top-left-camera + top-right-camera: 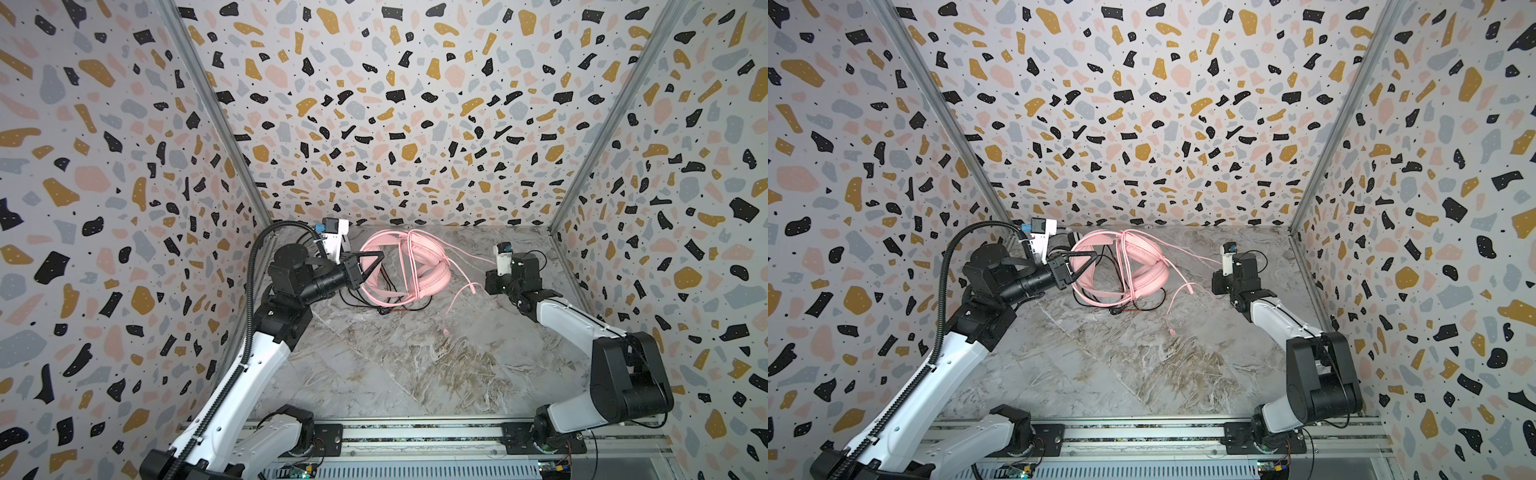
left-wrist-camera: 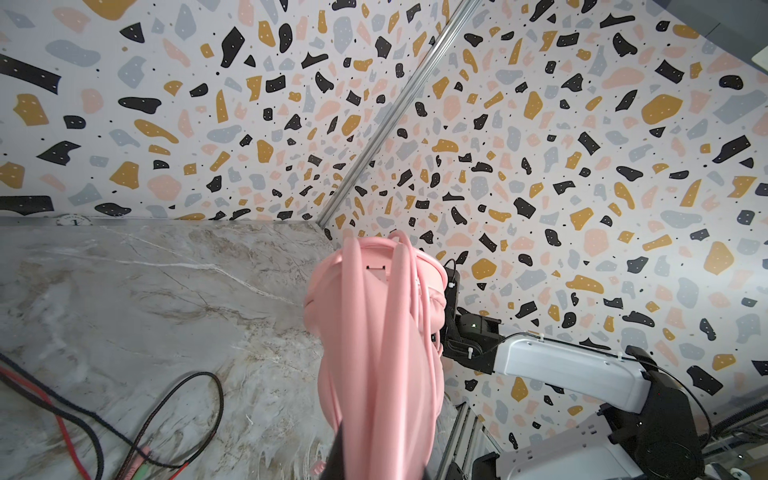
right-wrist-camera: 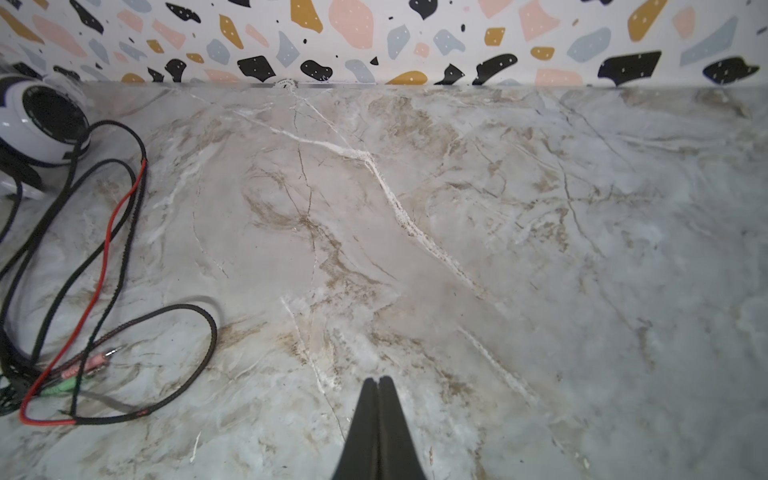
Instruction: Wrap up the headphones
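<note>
1. Left gripper (image 1: 380,254): closed. I see its fingertips meeting on the headband of the pink headphones (image 1: 428,270), reached from the left.
2. Right gripper (image 3: 379,380): fingers pressed together with nothing between them. It is over a bare part of the surface (image 3: 498,249), to the right of the pink headphones and apart from them.
3. Pink headphones: above the back of the surface, just in front of the back wall (image 1: 415,124). They are on edge with the earcups together. In my left wrist view they fill the centre (image 2: 374,316). They hang from the grip.
4. Pink cable (image 1: 409,266): several turns lie across the band and earcups. A loose tail runs off to the right and forward, and its plug (image 1: 445,332) lies on open surface.
5. White headphones (image 3: 39,124): black stripes, at the back left behind the left gripper, mostly hidden in both top views.
6. Black cable (image 3: 124,249): loose loops on the surface under and in front of the pink headphones, with a red strand (image 3: 106,249) alongside. Its pink and green plugs (image 3: 83,370) lie inside the loops.
</note>
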`<state>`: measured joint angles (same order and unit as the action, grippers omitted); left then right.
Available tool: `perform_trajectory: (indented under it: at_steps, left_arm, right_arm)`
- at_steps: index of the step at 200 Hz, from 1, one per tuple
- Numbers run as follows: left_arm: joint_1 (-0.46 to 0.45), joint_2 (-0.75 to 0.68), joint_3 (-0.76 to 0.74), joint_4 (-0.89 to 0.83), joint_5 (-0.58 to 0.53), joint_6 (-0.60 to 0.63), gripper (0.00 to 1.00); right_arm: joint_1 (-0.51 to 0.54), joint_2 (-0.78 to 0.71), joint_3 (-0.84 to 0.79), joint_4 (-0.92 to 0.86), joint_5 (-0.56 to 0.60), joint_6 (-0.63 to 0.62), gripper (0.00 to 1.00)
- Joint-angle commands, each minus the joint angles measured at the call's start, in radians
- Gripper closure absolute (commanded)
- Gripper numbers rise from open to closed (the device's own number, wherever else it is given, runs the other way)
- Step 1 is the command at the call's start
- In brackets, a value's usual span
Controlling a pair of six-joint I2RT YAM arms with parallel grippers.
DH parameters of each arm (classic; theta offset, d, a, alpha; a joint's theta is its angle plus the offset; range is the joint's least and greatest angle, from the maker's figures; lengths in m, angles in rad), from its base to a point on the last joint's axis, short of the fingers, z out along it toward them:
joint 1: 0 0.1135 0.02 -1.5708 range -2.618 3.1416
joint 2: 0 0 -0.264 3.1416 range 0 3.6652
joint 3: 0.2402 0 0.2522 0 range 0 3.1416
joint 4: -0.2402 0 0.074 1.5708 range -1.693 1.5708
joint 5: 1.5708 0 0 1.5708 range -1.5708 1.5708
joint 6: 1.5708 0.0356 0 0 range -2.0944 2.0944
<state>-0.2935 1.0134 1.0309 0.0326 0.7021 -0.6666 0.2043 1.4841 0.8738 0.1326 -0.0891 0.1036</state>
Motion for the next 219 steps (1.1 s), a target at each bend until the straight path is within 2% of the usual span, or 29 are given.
perform_trajectory:
  at_steps: [1, 28, 38, 54, 64, 76, 95, 118, 146, 168, 188, 204, 219]
  left_arm:
    - [0.007, -0.044, 0.066, 0.171, 0.027, -0.02, 1.0]
    - [0.008, -0.048, 0.072, 0.157, 0.027, -0.008, 1.0]
    - [0.009, -0.046, 0.074, 0.143, 0.025, 0.003, 1.0]
    - [0.011, -0.045, 0.068, 0.141, 0.021, 0.007, 1.0]
    - [0.011, -0.042, 0.063, 0.149, 0.017, 0.003, 1.0]
    - [0.011, -0.035, 0.052, 0.184, 0.022, -0.022, 1.0]
    - [0.012, -0.026, 0.026, 0.278, 0.039, -0.093, 1.0]
    - [0.012, -0.024, 0.03, 0.267, 0.05, -0.086, 1.0]
    - [0.02, -0.034, 0.064, 0.158, 0.029, -0.009, 1.0]
    - [0.037, -0.043, 0.072, 0.142, -0.005, 0.007, 1.0]
    - [0.042, -0.031, 0.059, 0.21, 0.007, -0.058, 1.0]
    - [0.042, -0.015, 0.033, 0.338, 0.023, -0.141, 1.0]
    - [0.042, -0.006, 0.023, 0.343, 0.02, -0.147, 1.0]
  right_arm:
    - [-0.011, 0.012, 0.041, 0.012, 0.091, -0.094, 0.98]
    - [-0.087, 0.006, 0.049, 0.047, -0.023, -0.023, 0.98]
    - [-0.12, -0.007, 0.049, 0.072, -0.137, 0.045, 0.99]
    - [-0.157, -0.017, 0.044, 0.136, -0.413, 0.194, 0.99]
    - [-0.138, -0.015, 0.063, 0.125, -0.489, 0.228, 0.99]
    - [-0.088, 0.005, 0.122, 0.028, -0.462, 0.189, 0.99]
    - [-0.027, 0.042, 0.21, -0.099, -0.318, 0.109, 0.99]
    - [-0.053, 0.043, 0.237, -0.126, -0.243, 0.096, 0.99]
    - [-0.129, -0.037, 0.217, -0.12, -0.22, 0.119, 0.99]
    - [-0.163, -0.127, 0.176, -0.107, -0.219, 0.128, 0.99]
    - [-0.162, -0.15, 0.175, -0.136, -0.238, 0.114, 0.99]
    - [-0.158, -0.155, 0.187, -0.15, -0.269, 0.1, 0.99]
    - [-0.137, -0.177, 0.205, -0.161, -0.27, 0.091, 0.99]
